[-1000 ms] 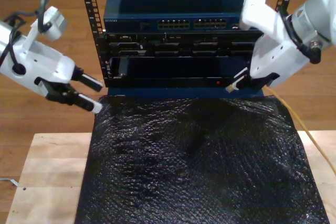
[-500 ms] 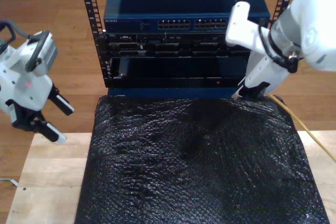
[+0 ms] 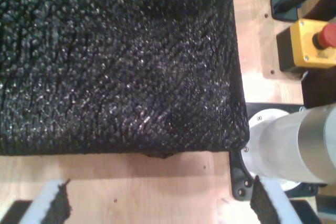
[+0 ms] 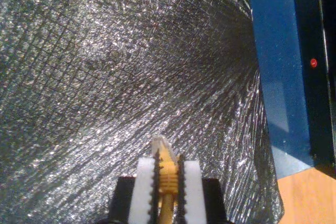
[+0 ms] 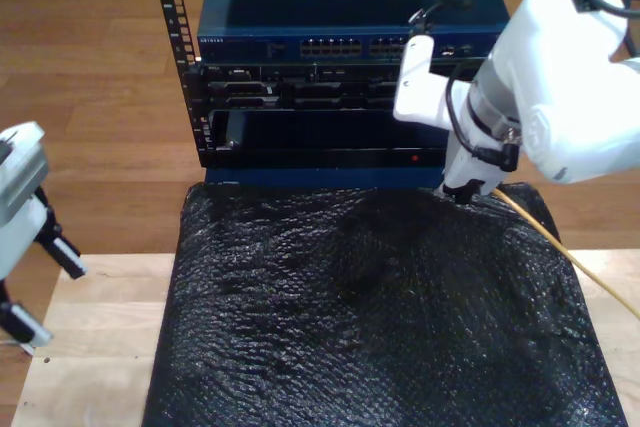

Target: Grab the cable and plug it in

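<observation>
The yellow-orange cable (image 4: 167,169) is clamped between the white pads of my second gripper (image 4: 167,174), its clear plug (image 4: 160,145) poking out beyond them. In the exterior view this gripper (image 5: 462,190) hangs at the black mat's far edge on the right, just in front of the rack. From it the cable (image 5: 560,247) trails off to that view's right edge. My first gripper (image 5: 42,292) is at the exterior view's left edge, open and holding nothing. Its fingertips (image 3: 50,205) stand wide apart over bare wood beside the mat's corner.
A black textured mat (image 5: 370,307) covers the wooden table (image 5: 100,327). Behind it stands a rack with a blue switch and its rows of ports (image 5: 350,45), and a red light (image 5: 416,158) lower down. A yellow emergency-stop box (image 3: 307,45) and an arm's base (image 3: 294,150) sit past the mat's corner.
My second arm has swung toward the exterior view's left and turned, still holding the cable at the mat's far edge. My first gripper has drawn back and down to that view's left edge.
</observation>
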`<action>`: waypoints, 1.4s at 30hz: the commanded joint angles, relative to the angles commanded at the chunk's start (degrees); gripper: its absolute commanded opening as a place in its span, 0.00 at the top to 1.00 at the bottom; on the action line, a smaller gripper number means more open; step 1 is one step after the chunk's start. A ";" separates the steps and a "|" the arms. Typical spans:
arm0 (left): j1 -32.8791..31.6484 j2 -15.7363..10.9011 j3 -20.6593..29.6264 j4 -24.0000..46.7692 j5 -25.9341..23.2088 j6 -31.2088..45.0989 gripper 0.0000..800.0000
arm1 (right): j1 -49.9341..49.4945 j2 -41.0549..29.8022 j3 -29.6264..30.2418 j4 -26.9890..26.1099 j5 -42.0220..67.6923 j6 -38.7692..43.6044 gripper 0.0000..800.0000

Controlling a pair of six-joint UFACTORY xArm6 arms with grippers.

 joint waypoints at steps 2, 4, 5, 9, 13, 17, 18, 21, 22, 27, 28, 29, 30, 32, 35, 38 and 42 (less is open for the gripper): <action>1.93 -0.62 2.11 1.76 0.00 2.73 0.00 | 0.00 0.26 0.09 -0.70 0.00 0.44 1.00; 4.04 -1.32 3.78 3.43 0.00 5.89 0.00 | 0.00 0.79 0.09 -1.14 -0.09 0.53 1.00; 5.19 -1.85 4.48 4.04 0.00 7.47 0.00 | 0.00 1.14 0.09 -1.14 -0.09 0.53 1.00; 10.29 -2.46 6.59 6.51 0.00 14.07 0.00 | 0.00 1.41 0.18 -1.14 -0.09 0.53 1.00; 16.62 -2.55 8.88 9.41 -0.18 21.36 0.00 | 0.00 1.41 0.26 -1.14 -0.09 0.62 1.00; 22.51 -2.46 11.69 12.22 -0.44 28.13 0.00 | 0.00 1.41 0.26 -1.14 -0.09 0.62 1.00; 23.82 -2.46 12.40 13.01 -0.62 29.63 0.00 | 0.00 1.41 0.26 -1.14 -0.09 0.62 1.00; 27.78 -2.55 15.03 15.21 -1.67 33.49 0.00 | 0.35 1.41 0.35 -1.14 -0.09 0.62 1.00; 28.92 -2.55 15.82 15.82 -2.20 34.64 0.00 | 0.35 1.41 0.44 -1.14 -0.09 0.79 1.00; 34.20 -2.55 19.69 17.49 -4.75 38.95 0.00 | 0.35 1.41 1.93 -1.23 -0.09 2.11 1.00; 34.99 -2.55 20.57 17.85 -5.27 39.47 0.00 | 0.44 1.41 2.29 -1.23 -0.09 2.20 1.00; 35.60 -2.55 21.36 18.20 -5.80 40.00 0.00 | 0.44 1.32 2.55 -1.23 -0.09 2.20 1.00; 36.13 -2.64 22.15 18.64 -6.24 40.53 0.00 | 0.44 1.23 2.73 -1.23 -0.09 2.20 1.00; 37.36 -3.08 23.65 19.52 -6.95 41.58 0.00 | 0.44 1.05 2.90 -1.23 -0.09 2.11 1.00; 38.07 -3.52 26.20 20.04 -8.62 43.34 0.00 | 0.53 0.88 2.99 -1.14 0.00 2.11 1.00; 38.15 -4.48 28.84 20.13 -10.99 44.57 0.00 | 0.53 0.88 3.16 -1.14 0.00 2.11 1.00; 38.15 -5.98 31.21 20.48 -14.42 44.66 0.00 | 0.53 0.79 3.96 -1.14 0.00 2.11 1.00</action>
